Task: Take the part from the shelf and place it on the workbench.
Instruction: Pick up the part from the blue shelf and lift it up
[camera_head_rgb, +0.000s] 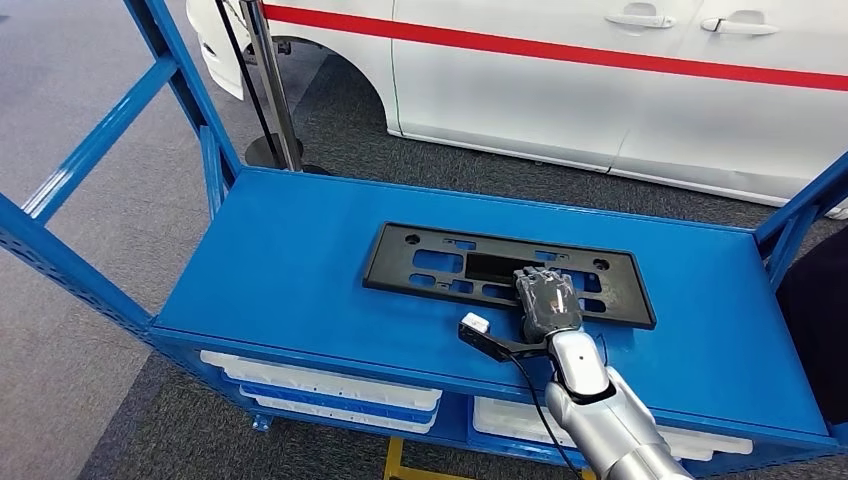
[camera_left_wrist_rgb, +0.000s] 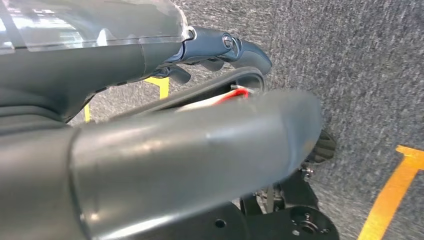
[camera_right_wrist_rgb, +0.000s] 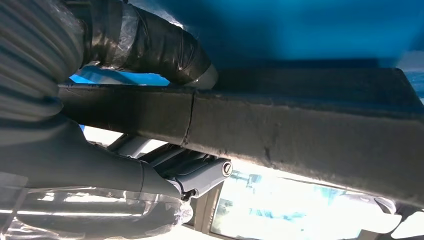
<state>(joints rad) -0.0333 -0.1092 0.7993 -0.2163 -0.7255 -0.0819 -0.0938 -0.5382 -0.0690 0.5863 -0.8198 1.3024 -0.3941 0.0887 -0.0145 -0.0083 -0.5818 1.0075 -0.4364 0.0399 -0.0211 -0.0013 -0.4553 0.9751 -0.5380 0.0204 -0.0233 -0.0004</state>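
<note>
Part (camera_head_rgb: 500, 270) first: it's that flat black plastic frame with the cutouts, lying flat on the top deck of the blue shelf (camera_head_rgb: 280, 270), roughly in the middle and a bit toward your right side. You've got the right hand (camera_head_rgb: 546, 300) on its near long edge. From the head view the hand lies over the frame's near rail with fingers pointing away from you. The right wrist view is the more useful one: the thumb (camera_right_wrist_rgb: 165, 50) sits on one face of the edge and the darker fingers (camera_right_wrist_rgb: 190, 175) on the other, so the rail is pinched between them. Looks to me like a real grip, not just resting on it, though I can't tell how firm it is.

Left hand (camera_left_wrist_rgb: 220, 50) is hanging down over the grey carpet with nothing in it that I can see; whether its fingers are spread or curled I honestly can't tell from that angle.

So you're at the pick-up step, with the part not yet lifted off the shelf. Next you'll want a clean lift straight up. You're holding a long thin piece off-centre by one edge, so expect it to droop or swing. Mind the blue uprights (camera_head_rgb: 800, 215) on either side when you pull it out toward the bench.
</note>
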